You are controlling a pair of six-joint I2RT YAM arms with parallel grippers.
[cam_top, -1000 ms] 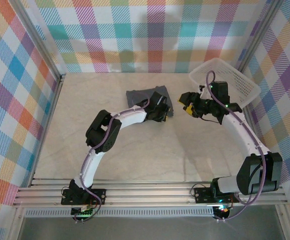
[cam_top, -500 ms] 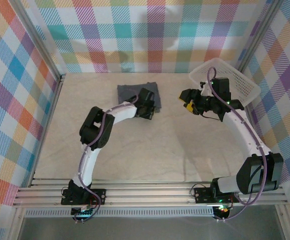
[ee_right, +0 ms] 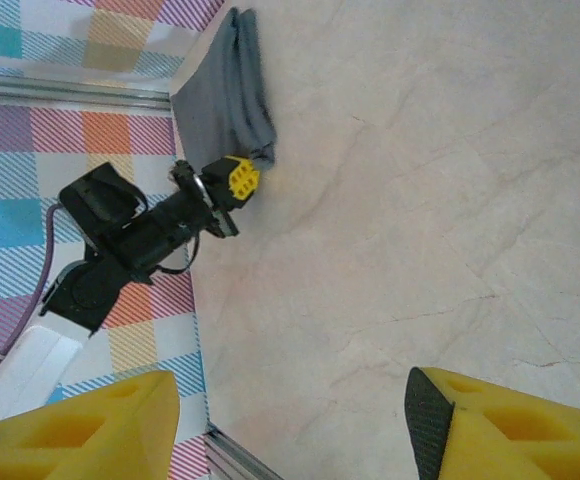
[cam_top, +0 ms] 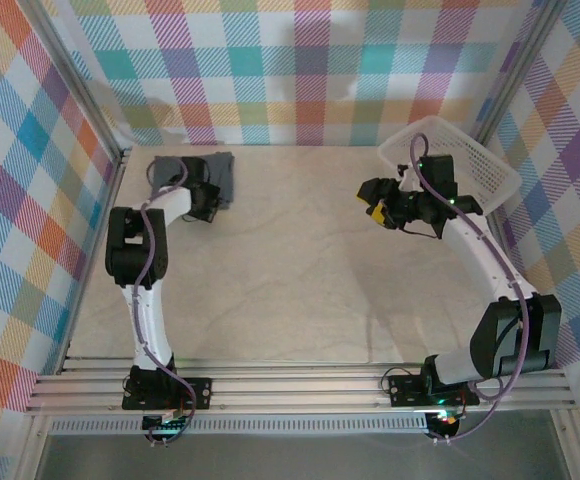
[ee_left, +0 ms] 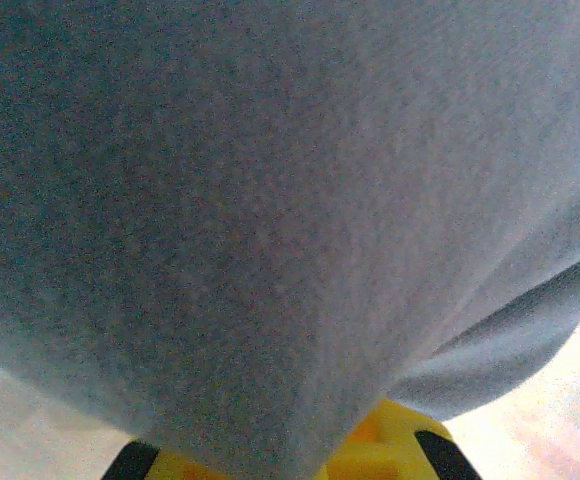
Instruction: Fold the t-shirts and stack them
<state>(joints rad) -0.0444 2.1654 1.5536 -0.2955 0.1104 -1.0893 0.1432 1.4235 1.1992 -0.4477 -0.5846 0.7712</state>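
A folded dark grey t-shirt (cam_top: 220,168) lies in the far left corner of the table, against the wall. My left gripper (cam_top: 211,198) is shut on its near right edge. In the left wrist view the grey cloth (ee_left: 270,200) hangs over the yellow fingers (ee_left: 390,445) and hides their tips. From the right wrist the t-shirt (ee_right: 225,85) shows as a flat bundle with the left gripper (ee_right: 240,178) clamped on its corner. My right gripper (cam_top: 375,203) hovers open over bare table at the right, its yellow fingers (ee_right: 510,430) wide apart and empty.
A white lattice basket (cam_top: 470,165) stands tilted in the far right corner, just behind the right arm. Checked walls and metal rails close the table on the left, back and right. The marble tabletop (cam_top: 290,290) stretches between the two arms.
The left arm has dragged the folded t-shirt from the table's middle into the far left corner, and its jaws have closed. The right gripper has hardly moved.
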